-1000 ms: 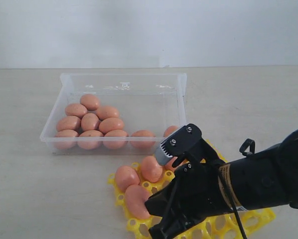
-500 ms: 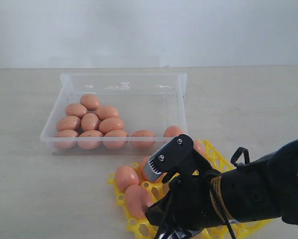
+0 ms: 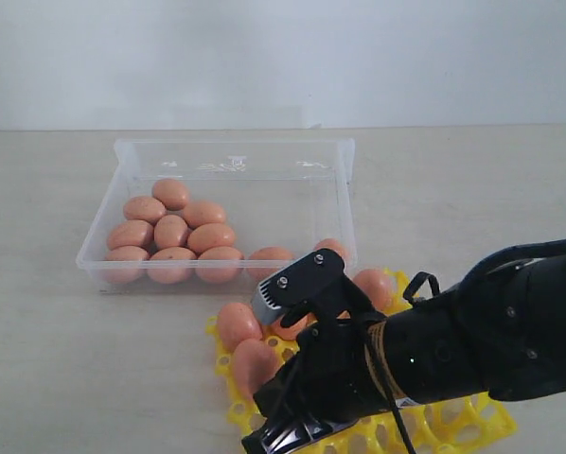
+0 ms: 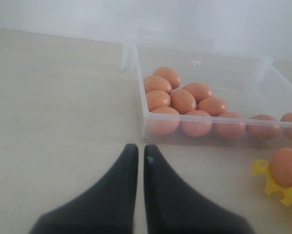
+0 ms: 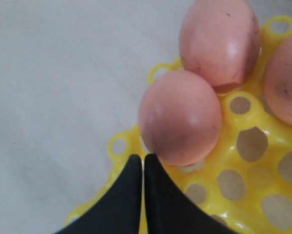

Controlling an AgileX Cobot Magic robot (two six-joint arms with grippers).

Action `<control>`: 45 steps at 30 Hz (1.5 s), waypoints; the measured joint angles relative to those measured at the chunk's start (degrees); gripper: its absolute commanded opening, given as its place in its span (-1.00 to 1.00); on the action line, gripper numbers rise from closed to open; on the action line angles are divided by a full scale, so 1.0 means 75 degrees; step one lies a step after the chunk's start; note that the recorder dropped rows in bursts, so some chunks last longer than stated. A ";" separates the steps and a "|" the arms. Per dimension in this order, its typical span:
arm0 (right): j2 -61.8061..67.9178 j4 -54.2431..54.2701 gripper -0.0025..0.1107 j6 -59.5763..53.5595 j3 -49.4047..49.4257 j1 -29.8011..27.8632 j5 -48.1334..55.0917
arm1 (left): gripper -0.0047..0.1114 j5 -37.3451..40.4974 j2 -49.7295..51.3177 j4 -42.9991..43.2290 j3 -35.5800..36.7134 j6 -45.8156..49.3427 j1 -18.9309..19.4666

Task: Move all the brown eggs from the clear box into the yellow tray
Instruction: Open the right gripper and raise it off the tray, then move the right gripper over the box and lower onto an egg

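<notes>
Several brown eggs lie in the clear box; the left wrist view shows the eggs behind the box's wall. The yellow tray sits in front of it and holds a few eggs. My right arm lies across the tray. My right gripper is shut and empty, its tips at the edge of one tray egg by the tray's corner. My left gripper is shut and empty over bare table in front of the box.
A pale tabletop surrounds the box and the tray, with a white wall behind. A tray corner with one egg shows at the edge of the left wrist view.
My right arm has swung left and lower across the tray and now covers more of the eggs in it. The box and the eggs in it have not moved.
</notes>
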 measured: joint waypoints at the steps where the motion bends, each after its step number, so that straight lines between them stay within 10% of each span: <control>1: 0.0000 -0.0017 -0.96 0.0036 0.0000 0.0000 0.0044 | -0.85 0.0000 0.0000 0.0000 0.0000 0.0000 0.0000; 20: -0.1695 -0.0232 -0.96 -0.0552 -0.0382 0.0000 -0.0197 | -0.85 0.0000 0.0000 0.0000 0.0000 0.0000 0.0000; 34: -0.2191 -0.0368 -0.96 -0.0815 -0.1232 0.0000 0.3822 | -0.85 0.0000 0.0000 0.0000 0.0000 0.0000 0.0000; 45: -0.0368 0.2675 -0.96 -0.6536 -0.4116 0.0000 0.9030 | -0.85 0.0000 0.0000 0.0000 0.0000 0.0000 0.0000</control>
